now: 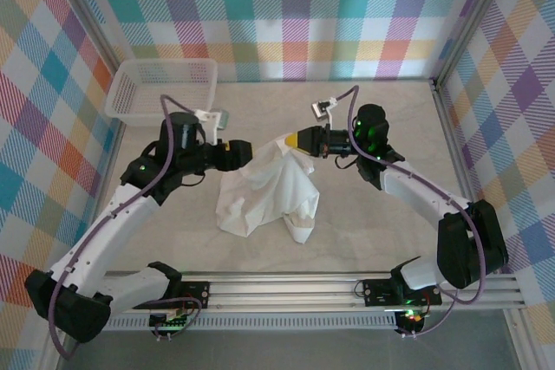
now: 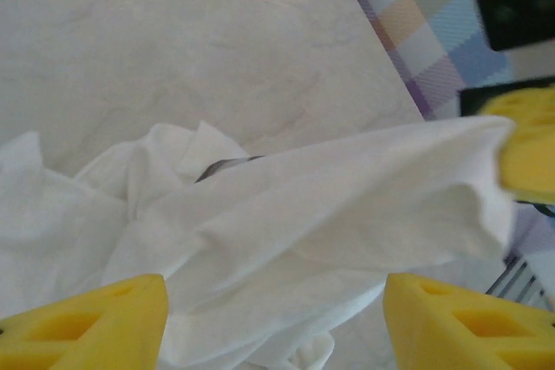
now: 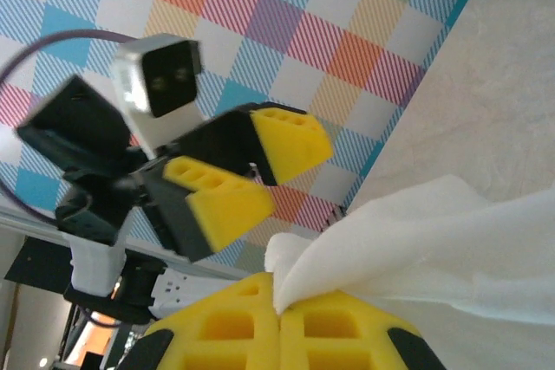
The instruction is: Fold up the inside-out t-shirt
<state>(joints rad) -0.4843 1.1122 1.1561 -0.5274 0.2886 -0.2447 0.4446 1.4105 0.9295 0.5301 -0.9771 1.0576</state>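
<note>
The inside-out t-shirt (image 1: 260, 192) lies crumpled in a white heap at the middle of the table, with one corner drawn up toward the back. My right gripper (image 1: 297, 139) is shut on that raised corner; in the right wrist view its yellow jaws (image 3: 279, 305) pinch the fabric (image 3: 451, 231) between them. My left gripper (image 1: 247, 155) hangs just left of the raised corner, a short gap from the right one. Its jaws stand open (image 2: 276, 318), and the stretched cloth (image 2: 329, 205) passes below them without being gripped. The open left gripper (image 3: 295, 175) faces the right wrist camera.
A white mesh basket (image 1: 160, 88) stands at the back left corner. Plaid walls close in the table (image 1: 390, 231) on three sides. A metal rail (image 1: 286, 288) with both arm bases runs along the near edge. Bare tabletop lies right of and behind the shirt.
</note>
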